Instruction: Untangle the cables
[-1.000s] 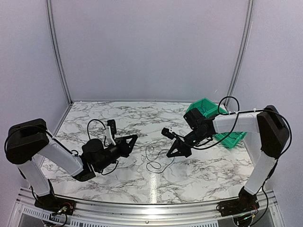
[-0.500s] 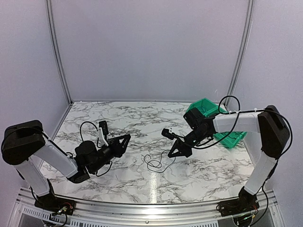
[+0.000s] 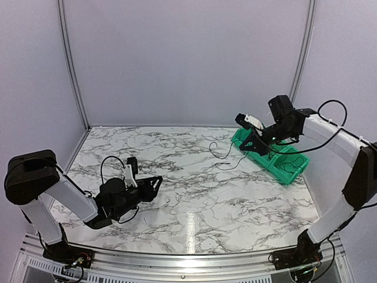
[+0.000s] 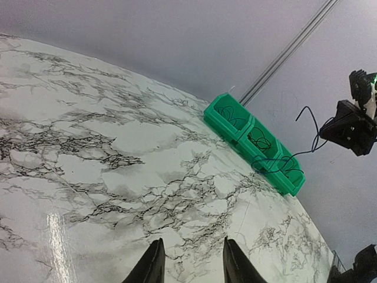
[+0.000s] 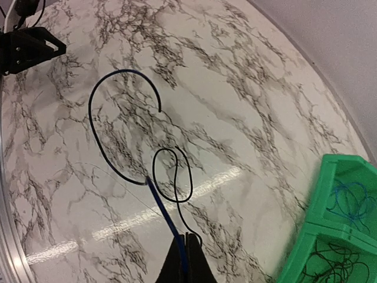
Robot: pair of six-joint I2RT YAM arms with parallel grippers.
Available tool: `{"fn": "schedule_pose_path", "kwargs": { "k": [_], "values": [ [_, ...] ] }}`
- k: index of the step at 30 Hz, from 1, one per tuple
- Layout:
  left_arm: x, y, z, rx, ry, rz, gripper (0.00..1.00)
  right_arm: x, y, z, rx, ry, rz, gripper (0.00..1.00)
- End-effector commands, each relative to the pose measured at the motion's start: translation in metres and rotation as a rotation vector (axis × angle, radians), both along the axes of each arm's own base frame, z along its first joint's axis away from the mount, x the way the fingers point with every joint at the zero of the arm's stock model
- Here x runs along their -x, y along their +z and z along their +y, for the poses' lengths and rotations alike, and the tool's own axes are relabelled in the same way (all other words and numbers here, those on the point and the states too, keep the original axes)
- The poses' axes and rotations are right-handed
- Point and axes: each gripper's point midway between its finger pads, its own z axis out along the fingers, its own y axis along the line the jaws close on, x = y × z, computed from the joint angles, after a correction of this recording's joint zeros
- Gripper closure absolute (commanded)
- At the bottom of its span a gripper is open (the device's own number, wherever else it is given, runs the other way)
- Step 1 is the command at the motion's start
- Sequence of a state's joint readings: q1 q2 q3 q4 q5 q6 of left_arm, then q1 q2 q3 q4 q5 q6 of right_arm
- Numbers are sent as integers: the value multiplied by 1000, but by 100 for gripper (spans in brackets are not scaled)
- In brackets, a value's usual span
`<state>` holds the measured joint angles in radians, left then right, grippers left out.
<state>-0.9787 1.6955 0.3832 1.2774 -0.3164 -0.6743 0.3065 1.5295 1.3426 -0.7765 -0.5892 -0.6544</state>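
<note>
Thin dark cables gone from the middle of the marble bench.
My raised right claw pinches them by the green plastic bin; left claw half-open, empty.

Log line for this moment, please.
left gripper: open, empty | right gripper: shut on cable, held up beside green bin
</note>
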Motion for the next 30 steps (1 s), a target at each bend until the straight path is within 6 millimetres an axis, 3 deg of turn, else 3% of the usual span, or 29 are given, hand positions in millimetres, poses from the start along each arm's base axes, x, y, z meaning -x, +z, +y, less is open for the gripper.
{"fn": "schedule_pose_path", "kwargs": {
  "k": [1, 7, 10, 17, 24, 30],
  "values": [
    [-3, -18, 3, -51, 21, 29, 63, -13, 14, -64, 151, -118, -48, 100],
    [-6, -20, -3, -60, 10, 26, 63, -35, 23, -146, 299, -289, -90, 100],
    [-6, -22, -5, -62, 6, 27, 62, -41, 14, -193, 383, -371, -84, 100],
    [-6, -25, -5, -67, 4, 35, 62, -58, -12, -274, 479, -507, -39, 100],
    [-4, -29, 2, -74, 17, 43, 62, -73, -42, -320, 557, -558, 12, 100],
    [-4, -31, 3, -79, 23, 47, 62, -81, -60, -340, 642, -564, 10, 100]
  ]
}}
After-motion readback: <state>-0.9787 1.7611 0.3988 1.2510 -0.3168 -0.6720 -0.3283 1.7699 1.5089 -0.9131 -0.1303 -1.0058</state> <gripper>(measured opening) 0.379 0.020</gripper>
